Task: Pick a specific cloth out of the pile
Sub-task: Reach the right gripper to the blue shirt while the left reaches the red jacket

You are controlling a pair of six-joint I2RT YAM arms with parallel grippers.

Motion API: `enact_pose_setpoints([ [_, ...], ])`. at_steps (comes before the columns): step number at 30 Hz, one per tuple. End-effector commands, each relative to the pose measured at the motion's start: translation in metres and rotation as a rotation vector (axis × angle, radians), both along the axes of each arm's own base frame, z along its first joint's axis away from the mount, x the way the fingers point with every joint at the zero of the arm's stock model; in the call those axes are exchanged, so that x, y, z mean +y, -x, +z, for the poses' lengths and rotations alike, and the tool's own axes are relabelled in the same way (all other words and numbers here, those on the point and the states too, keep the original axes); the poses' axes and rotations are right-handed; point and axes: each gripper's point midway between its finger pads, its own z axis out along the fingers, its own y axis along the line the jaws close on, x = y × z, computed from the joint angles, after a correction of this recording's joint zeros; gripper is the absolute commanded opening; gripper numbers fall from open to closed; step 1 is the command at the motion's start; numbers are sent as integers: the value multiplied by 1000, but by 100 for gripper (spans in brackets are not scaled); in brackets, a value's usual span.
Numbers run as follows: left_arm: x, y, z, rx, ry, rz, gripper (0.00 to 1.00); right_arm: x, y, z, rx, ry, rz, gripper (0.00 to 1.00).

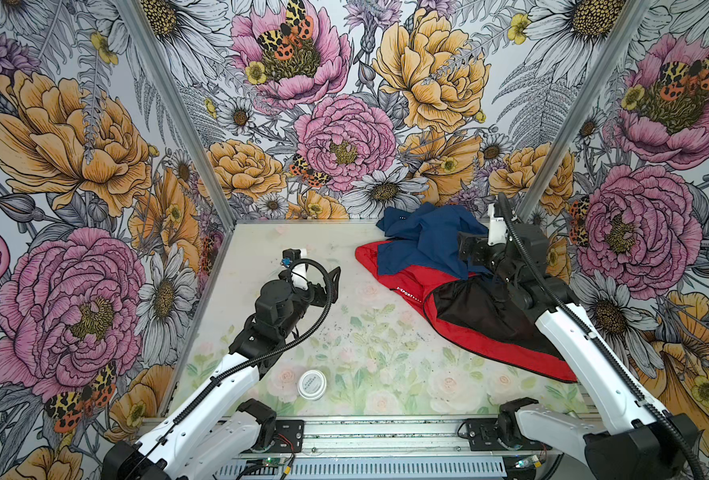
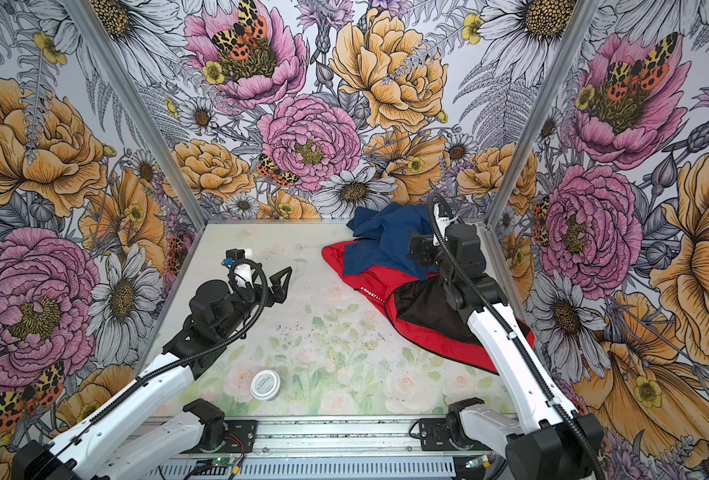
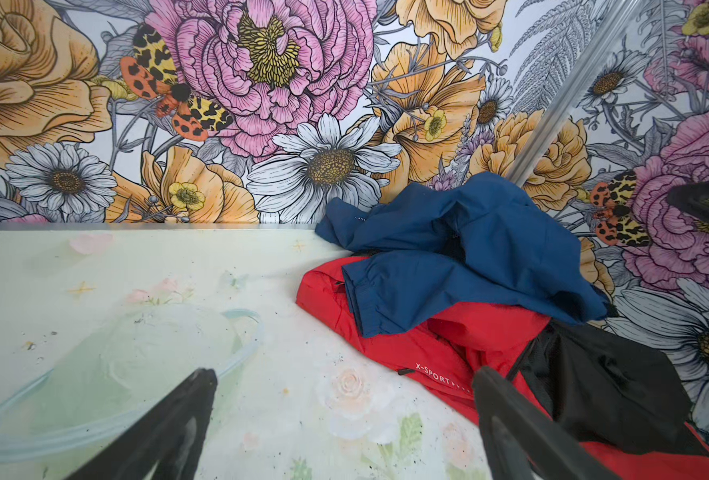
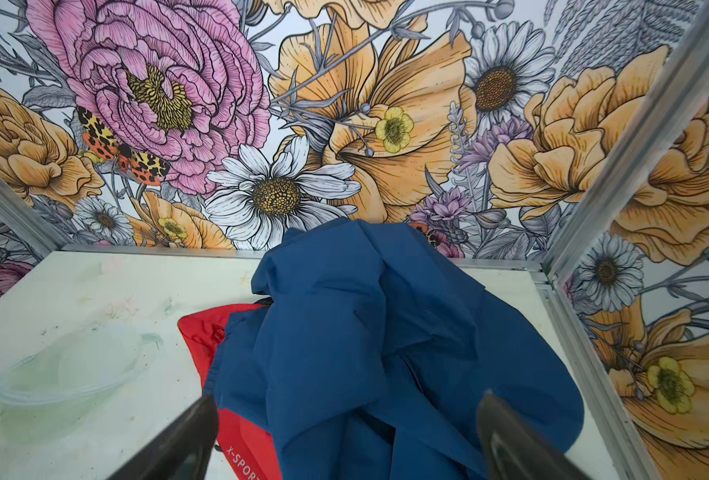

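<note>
Both top views show us the crumpled navy blue garment [image 1: 423,245] atop the red black-lined garment [image 1: 411,286] in the worktop's [image 1: 365,332] far right corner; our right gripper [image 4: 348,397] gapes over them, left gripper [image 3: 344,374] gapes above open worktop beside

A small round white tin [image 1: 312,385] (lid up, its faint lettering unreadable) sits near the table's [image 1: 386,345] front edge, left of middle. Floral-printed walls [image 1: 344,124] enclose three sides.
</note>
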Motion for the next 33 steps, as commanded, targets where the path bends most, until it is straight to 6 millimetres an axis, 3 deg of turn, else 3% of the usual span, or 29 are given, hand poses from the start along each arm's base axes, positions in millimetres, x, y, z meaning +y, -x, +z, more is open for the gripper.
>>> enact_pose_setpoints([
  [1,-9,3,7,2,20,-41,98,6,-11,-18,110,33,7,97],
  [11,-20,6,8,12,38,-76,98,30,-60,-79,328,64,48,100],
  [18,-28,8,8,16,38,-96,98,40,-83,-128,450,73,61,99],
  [20,-30,7,8,20,38,-99,97,44,-88,-139,474,66,73,94],
  [27,-42,6,7,40,41,-130,96,50,-97,-160,516,54,87,51],
  [33,-63,4,1,58,8,-165,96,52,-99,-147,488,33,85,10],
])
